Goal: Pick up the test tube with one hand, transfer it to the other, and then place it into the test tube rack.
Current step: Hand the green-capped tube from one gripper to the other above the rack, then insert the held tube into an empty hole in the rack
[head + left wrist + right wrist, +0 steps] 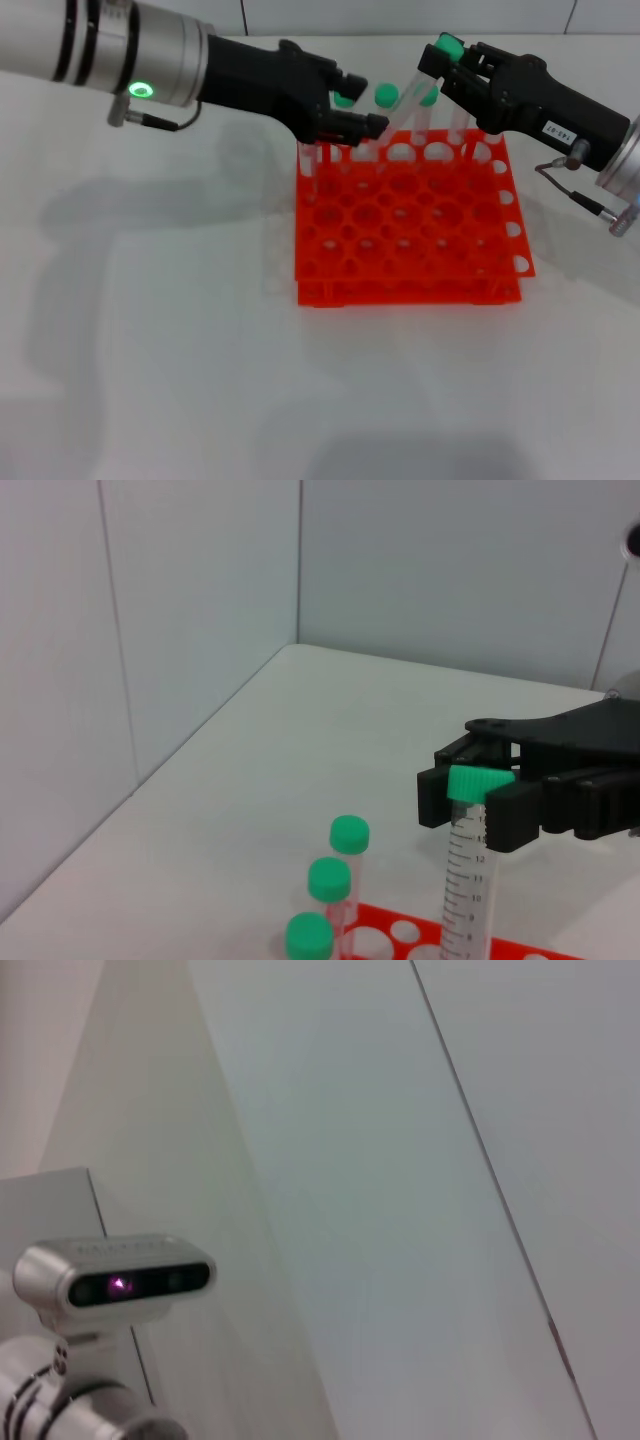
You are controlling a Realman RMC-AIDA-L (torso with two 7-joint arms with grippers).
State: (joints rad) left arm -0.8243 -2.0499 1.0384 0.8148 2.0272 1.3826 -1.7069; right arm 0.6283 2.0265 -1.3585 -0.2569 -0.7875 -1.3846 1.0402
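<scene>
The test tube, clear with a green cap, hangs tilted over the back row of the orange-red rack. My right gripper, the one with the white label, is shut on the tube just below its cap. The left wrist view shows this grip on the tube. My left gripper, on the silver arm with the green ring, is beside the tube's lower end with its fingers spread. The tube's bottom tip is hidden among the rack's tubes.
Several other green-capped tubes stand in the rack's back row, also in the left wrist view. White table lies around the rack and walls stand close behind. The right wrist view shows only wall and the left arm with its wrist camera.
</scene>
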